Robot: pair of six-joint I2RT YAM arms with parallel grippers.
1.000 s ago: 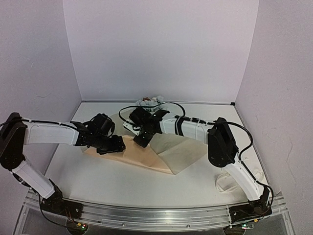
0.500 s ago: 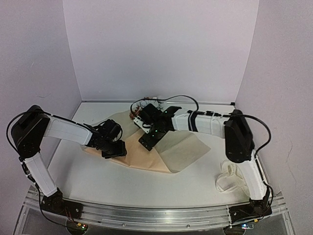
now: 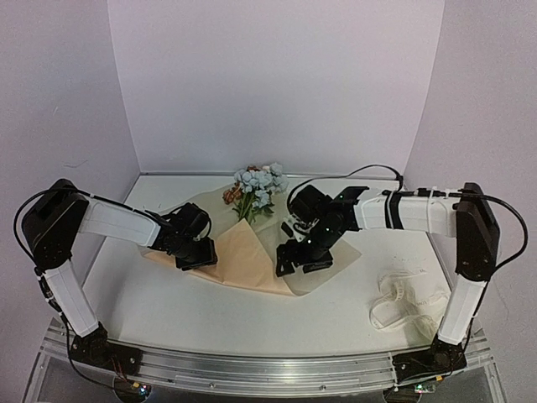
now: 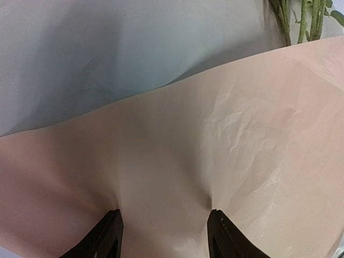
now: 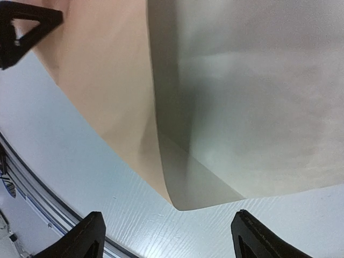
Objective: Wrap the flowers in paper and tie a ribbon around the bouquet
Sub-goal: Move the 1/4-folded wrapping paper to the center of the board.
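Table point(image 3: 168, 306): white surface shows between my bases and the paper point(image 3: 252, 256). Paper mid-table, near corner curled. Flowers point(image 3: 256, 186) at its far edge. Ribbon point(image 3: 403, 298) well right. Left pincer point(image 4: 164, 236) half-spread, tips denting paper. Right pincer point(image 5: 172, 242) wide, empty, over curled corner.

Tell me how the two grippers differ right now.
The left gripper presses into the paper's tan side; the right gripper hangs over the paper's paler near corner, touching nothing. The right gripper's jaws look wider apart than the left gripper's. Both are open, over the paper.
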